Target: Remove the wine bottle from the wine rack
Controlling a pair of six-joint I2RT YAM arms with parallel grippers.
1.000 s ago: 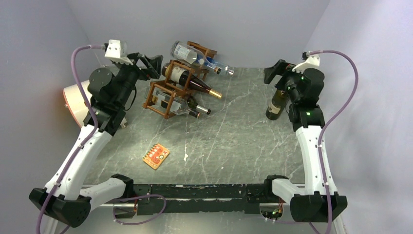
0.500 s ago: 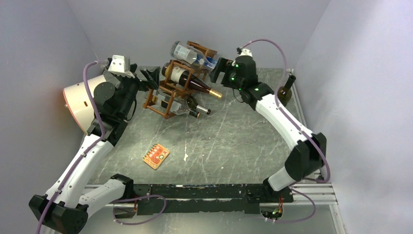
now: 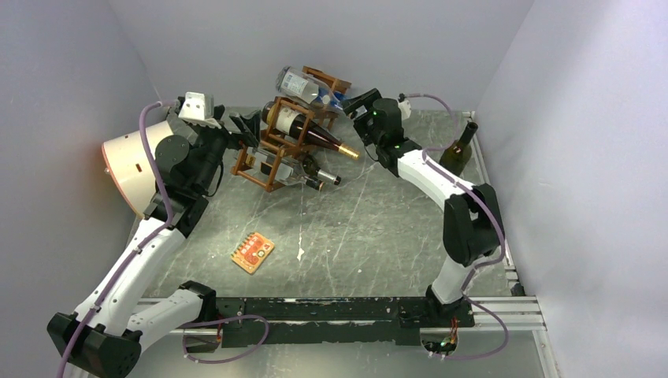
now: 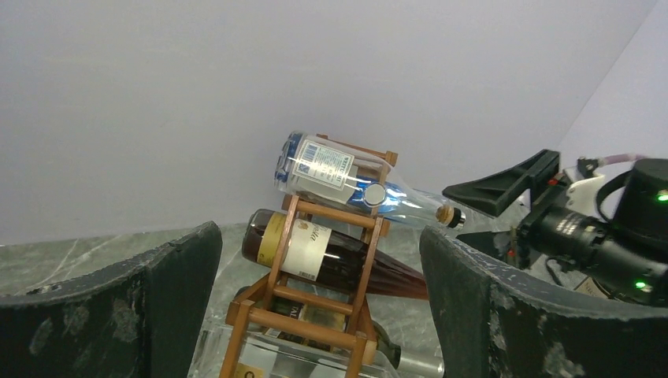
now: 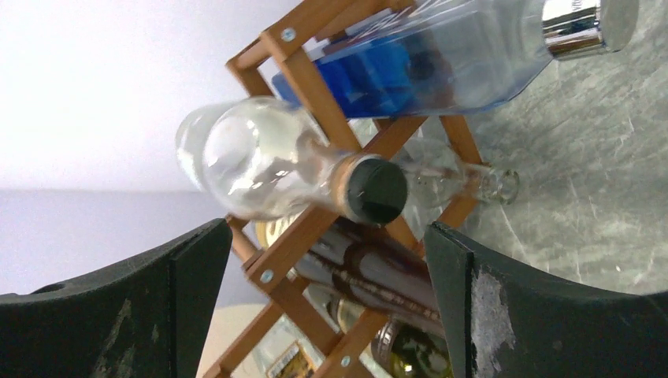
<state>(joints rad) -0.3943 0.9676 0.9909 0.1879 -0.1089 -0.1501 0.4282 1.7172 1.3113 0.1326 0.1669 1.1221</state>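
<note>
1. Reddish-brown wooden wine rack (image 3: 272, 183) stands at upper centre of the top view.
2. A clear wine bottle (image 3: 302, 83) lies sideways on its top step, neck pointing lower right.
3. The right gripper (image 3: 353, 102) gapes before the stopper (image 5: 376, 190). The left gripper (image 3: 246, 126) is spread and empty.

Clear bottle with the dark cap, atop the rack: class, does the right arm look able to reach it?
Probably yes: the right arm holds open jaws toward the clear bottle, whose capped neck juts from the wine rack unobstructed.

2 white arms (image 3: 138, 256), black joints (image 3: 466, 228), mauve cables (image 3: 142, 126), scuffed black tool fingers (image 4: 504, 315)
</note>
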